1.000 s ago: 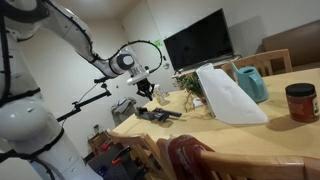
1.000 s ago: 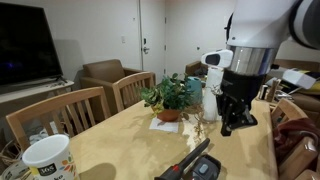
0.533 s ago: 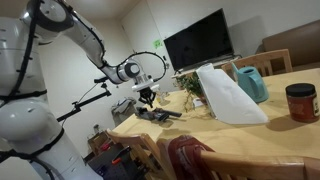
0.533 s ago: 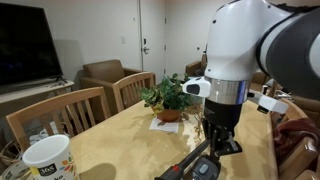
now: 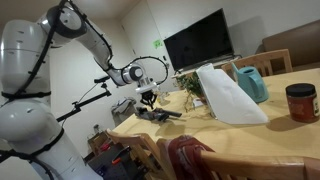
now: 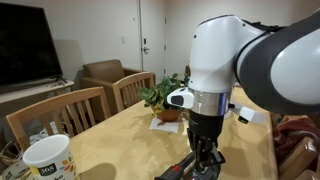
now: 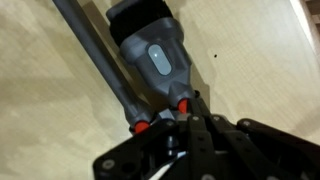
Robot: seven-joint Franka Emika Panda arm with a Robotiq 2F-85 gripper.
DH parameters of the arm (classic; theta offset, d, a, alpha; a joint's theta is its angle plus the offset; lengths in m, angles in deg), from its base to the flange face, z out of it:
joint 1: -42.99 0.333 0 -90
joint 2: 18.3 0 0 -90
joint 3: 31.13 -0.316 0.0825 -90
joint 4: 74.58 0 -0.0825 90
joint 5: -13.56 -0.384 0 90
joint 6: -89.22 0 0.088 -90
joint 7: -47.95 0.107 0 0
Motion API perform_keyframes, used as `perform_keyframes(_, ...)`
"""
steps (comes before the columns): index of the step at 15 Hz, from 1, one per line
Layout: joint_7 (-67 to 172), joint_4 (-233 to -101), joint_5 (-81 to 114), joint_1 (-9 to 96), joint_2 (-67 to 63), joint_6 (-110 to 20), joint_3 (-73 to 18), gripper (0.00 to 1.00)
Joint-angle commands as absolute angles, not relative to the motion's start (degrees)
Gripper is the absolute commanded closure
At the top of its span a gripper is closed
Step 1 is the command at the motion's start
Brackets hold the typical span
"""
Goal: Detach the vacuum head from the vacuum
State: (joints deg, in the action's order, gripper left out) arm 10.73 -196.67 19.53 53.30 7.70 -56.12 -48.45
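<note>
Table (image 6: 110,140): vacuum (image 7: 152,55) lies flat near the edge. In the wrist view its slim vacuum head (image 7: 92,55) runs toward 11 o'clock. Gripper (image 6: 205,162) has dropped over the last second and now sits just over the body, at 6 o'clock. Finger spread: shut. Judged: approach is ending, head not yet detached.

The light wooden surface (image 5: 205,135) carries the vacuum (image 5: 160,115) lying flat near one end, with a white paper towel roll, a teal jug (image 5: 251,82) and a red jar (image 5: 300,103) further along. A potted plant (image 6: 167,98) stands on a paper sheet (image 6: 163,126) mid-surface, and a white mug (image 6: 47,160) stands near an edge.
</note>
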Motion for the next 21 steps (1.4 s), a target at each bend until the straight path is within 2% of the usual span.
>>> perform_keyframes(1,10.7,-196.2,19.8,52.8,8.2,-56.0,-49.1,0.99)
perform_keyframes(21,11.5,-193.0,21.4,53.9,12.6,-54.1,-48.3,1.00)
